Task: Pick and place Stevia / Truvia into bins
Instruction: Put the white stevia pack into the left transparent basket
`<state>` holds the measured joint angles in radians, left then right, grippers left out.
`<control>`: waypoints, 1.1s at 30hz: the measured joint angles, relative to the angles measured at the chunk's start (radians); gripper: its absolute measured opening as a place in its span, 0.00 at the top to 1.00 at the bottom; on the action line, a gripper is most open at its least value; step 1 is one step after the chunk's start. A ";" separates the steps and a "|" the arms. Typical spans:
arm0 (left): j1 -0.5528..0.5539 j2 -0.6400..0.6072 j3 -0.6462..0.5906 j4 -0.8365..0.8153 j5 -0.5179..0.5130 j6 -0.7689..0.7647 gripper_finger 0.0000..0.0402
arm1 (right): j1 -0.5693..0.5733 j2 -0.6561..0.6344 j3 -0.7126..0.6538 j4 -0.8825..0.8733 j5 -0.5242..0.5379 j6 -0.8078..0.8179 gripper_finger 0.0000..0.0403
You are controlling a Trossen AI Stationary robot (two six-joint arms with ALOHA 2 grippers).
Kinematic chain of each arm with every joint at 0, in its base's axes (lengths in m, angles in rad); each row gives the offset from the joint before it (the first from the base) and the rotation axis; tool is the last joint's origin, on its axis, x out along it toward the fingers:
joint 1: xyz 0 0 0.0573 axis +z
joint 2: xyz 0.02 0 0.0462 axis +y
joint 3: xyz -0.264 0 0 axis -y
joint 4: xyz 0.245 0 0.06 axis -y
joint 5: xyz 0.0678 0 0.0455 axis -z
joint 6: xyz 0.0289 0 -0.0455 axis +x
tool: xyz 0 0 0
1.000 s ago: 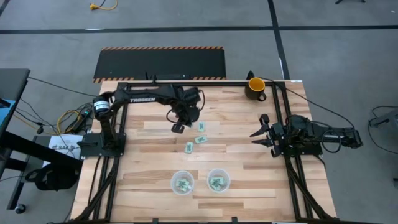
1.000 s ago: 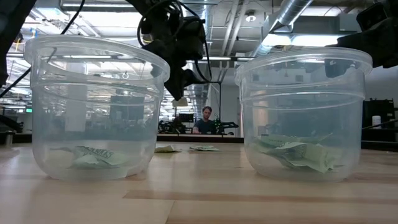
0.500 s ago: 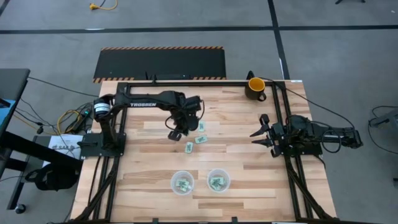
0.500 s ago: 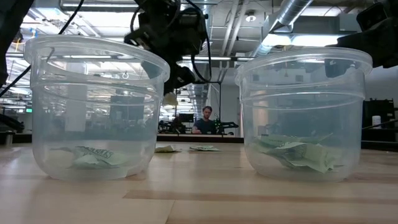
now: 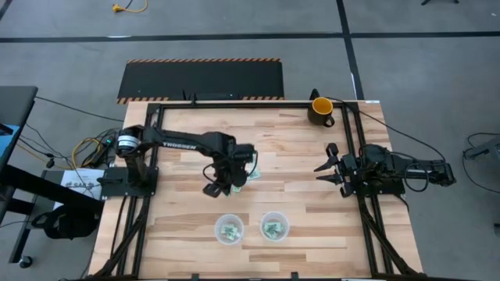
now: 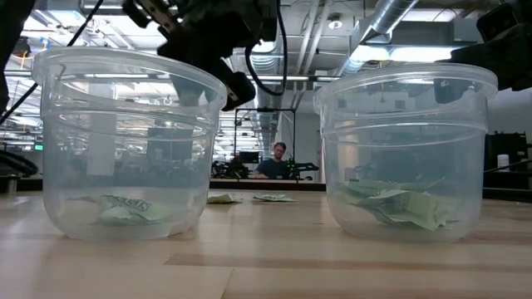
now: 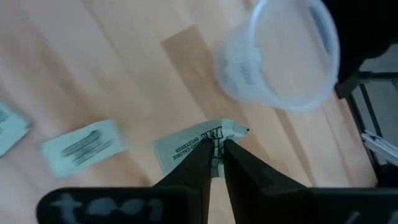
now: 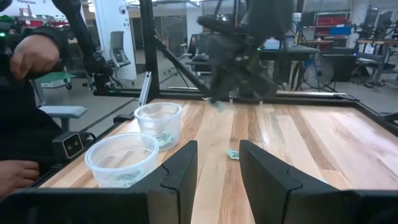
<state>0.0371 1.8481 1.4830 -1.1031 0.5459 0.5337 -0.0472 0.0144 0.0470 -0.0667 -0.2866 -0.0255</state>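
We see the left pincer [image 5: 212, 190] out over the middle of the bench [image 5: 187, 226], above and behind the two clear cups. In the left wrist view its fingers [image 7: 198, 163] are clenched on one light green Stevia packet [image 7: 186, 144], which is pinched by its edge and held clear of the wood. One cup [image 7: 281, 55] shows ahead of that held packet in the same view, and two more packets lie flat on the bench nearby, the nearer one [image 7: 81, 148] just beside the held one.

From above, the left cup [image 5: 229, 229] and the right cup [image 5: 274, 226] stand side by side near the front edge, each with green packets in its bottom. A loose packet [image 5: 253, 175] lies just beside the left arm's wrist.

The right pincer [image 5: 325, 169] rests at the bench's right edge, well apart from the cups, its fingers [image 8: 179, 169] spread and grasping nothing. A yellow-and-black mug [image 5: 320, 108] stands at the far right corner.
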 joint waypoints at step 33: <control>-0.292 0.000 0.001 0.191 0.017 -0.245 0.93 | 0.000 0.000 0.000 0.000 0.000 0.000 0.72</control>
<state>-0.2547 1.8477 1.4837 -0.9122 0.5625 0.2892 -0.0472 0.0143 0.0471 -0.0666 -0.2867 -0.0254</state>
